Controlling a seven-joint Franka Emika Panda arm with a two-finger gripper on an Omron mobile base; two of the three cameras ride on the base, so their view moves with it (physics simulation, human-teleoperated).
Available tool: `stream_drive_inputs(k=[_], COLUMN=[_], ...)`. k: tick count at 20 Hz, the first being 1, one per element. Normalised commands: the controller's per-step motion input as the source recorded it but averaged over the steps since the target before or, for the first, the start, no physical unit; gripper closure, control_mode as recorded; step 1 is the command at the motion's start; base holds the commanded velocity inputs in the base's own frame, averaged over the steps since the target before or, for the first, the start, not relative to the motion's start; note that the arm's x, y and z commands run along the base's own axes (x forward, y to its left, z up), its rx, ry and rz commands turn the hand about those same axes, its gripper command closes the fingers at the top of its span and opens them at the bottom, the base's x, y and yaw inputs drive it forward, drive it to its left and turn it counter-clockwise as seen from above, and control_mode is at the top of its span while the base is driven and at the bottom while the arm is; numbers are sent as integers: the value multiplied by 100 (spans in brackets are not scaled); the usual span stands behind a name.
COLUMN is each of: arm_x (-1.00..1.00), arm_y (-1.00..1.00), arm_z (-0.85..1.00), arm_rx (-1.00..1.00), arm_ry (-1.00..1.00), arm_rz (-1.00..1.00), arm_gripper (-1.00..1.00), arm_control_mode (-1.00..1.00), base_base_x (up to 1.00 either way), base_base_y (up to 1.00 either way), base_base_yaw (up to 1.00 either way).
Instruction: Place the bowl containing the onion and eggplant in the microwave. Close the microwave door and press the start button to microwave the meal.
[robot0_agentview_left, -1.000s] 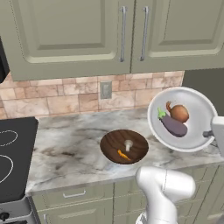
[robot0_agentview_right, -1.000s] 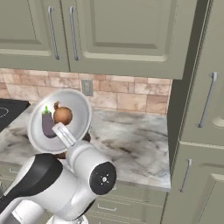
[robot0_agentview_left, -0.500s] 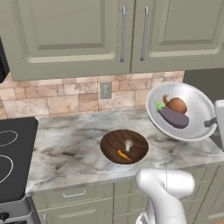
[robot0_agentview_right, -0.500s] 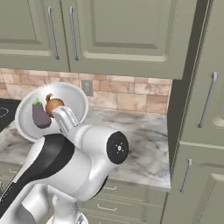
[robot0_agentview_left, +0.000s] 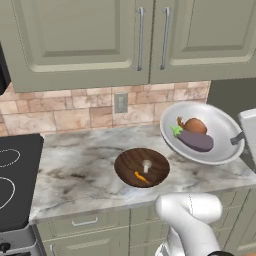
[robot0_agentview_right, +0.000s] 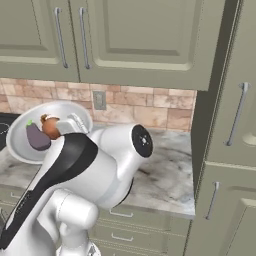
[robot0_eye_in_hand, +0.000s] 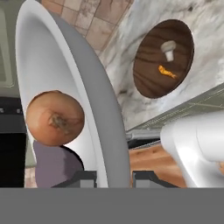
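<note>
The jaws pinch the rim of the white bowl (robot0_agentview_left: 204, 133), held tilted in the air above the bench to the right of the wooden bowl (robot0_agentview_left: 142, 167), onion (robot0_agentview_left: 192, 125) and eggplant (robot0_agentview_left: 194, 140) inside, stovetop (robot0_agentview_left: 12, 182) far left

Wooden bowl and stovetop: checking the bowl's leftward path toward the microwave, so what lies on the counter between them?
Nothing: in the left base view, bare marble counter runs from the wooden bowl to the stovetop.
</note>
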Motion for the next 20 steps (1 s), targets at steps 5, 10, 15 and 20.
stream_drive_inputs(k=[5,10,15,20], arm_x=[0,0,0,0], arm_y=[8,0,0,0], arm_z=[0,0,0,0], arm_rx=[-2,0,0,0], arm_ry=[0,0,0,0], arm_rz=[0,0,0,0], arm_gripper=[100,100,100,100], arm_control_mode=[-100,-100,100,100], base_base_x=[0,0,-19,-65], base_base_y=[0,0,0,5], base_base_yaw=[0,0,0,2])
